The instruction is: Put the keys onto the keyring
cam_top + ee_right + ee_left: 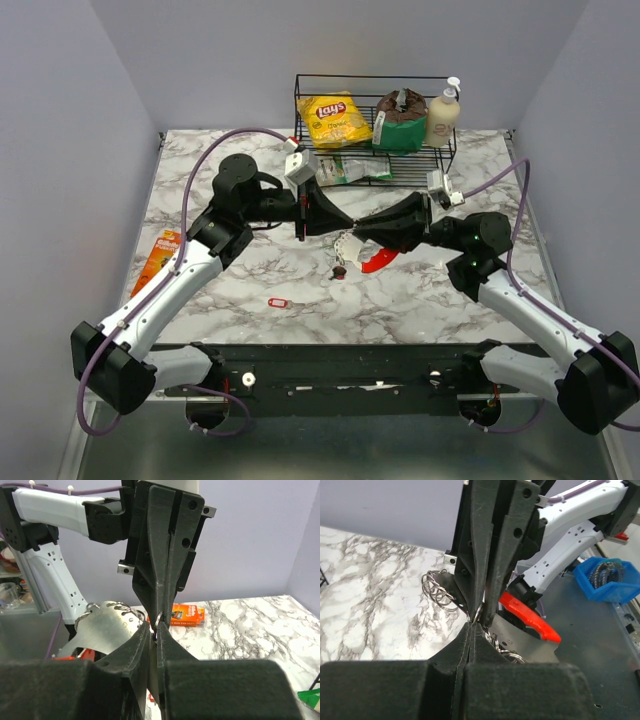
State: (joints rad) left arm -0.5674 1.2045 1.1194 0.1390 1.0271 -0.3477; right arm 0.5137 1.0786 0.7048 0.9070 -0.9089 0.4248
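Right, the only readable print is "Lay's" on the yellow chip bag (335, 118) in the wire rack (375, 78); the orange pack (160, 255) is too small to read. Above mid-table, left gripper (343, 224) and right gripper (358, 232) meet tip to tip. The left wrist view shows the left fingers pressed together on the keyring (477, 616), a thin silvery wire loop, with the solid, curved red handle behind. The right wrist view shows the flat silver piece (107, 622) face-on. There's a slit between the right fingers, gripping or not I can't tell. A red tag (278, 302) lies alone on the marble.
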